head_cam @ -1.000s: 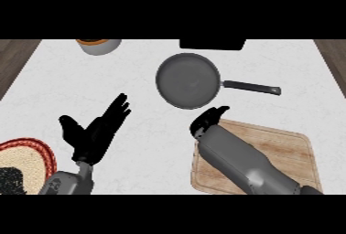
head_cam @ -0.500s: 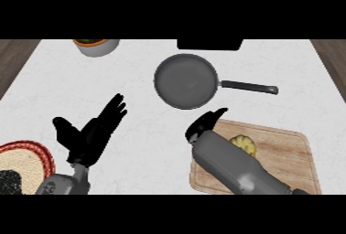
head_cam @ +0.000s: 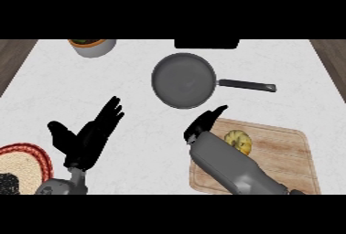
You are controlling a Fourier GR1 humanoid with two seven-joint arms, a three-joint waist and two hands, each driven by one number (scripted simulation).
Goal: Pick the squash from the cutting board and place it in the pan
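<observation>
Currently, the squash [head_cam: 238, 141], yellow and lobed, lies on the wooden cutting board [head_cam: 283, 160] at the worktop's [head_cam: 135, 100] right front, near the board's upper left corner. The right hand [head_cam: 202, 124] sits just beside the squash, to its left, over the board's upper left corner; its fingers [head_cam: 218, 111] point up and to the right, toward the pan, extended and holding nothing. Whether the hand touches the squash cannot be told. The grey right forearm [head_cam: 233, 167] covers the board's left part.

The dark frying pan [head_cam: 183, 80] stands beyond the board, apart from it, with its handle [head_cam: 246, 85] pointing right. The pan holds nothing.

The left hand [head_cam: 88, 139] rests open at the left, fingers straight and spread, holding nothing. A round woven mat with a red rim [head_cam: 30, 162] lies at the left edge, just beside that hand. A grey bowl [head_cam: 93, 46] stands at the far left.
</observation>
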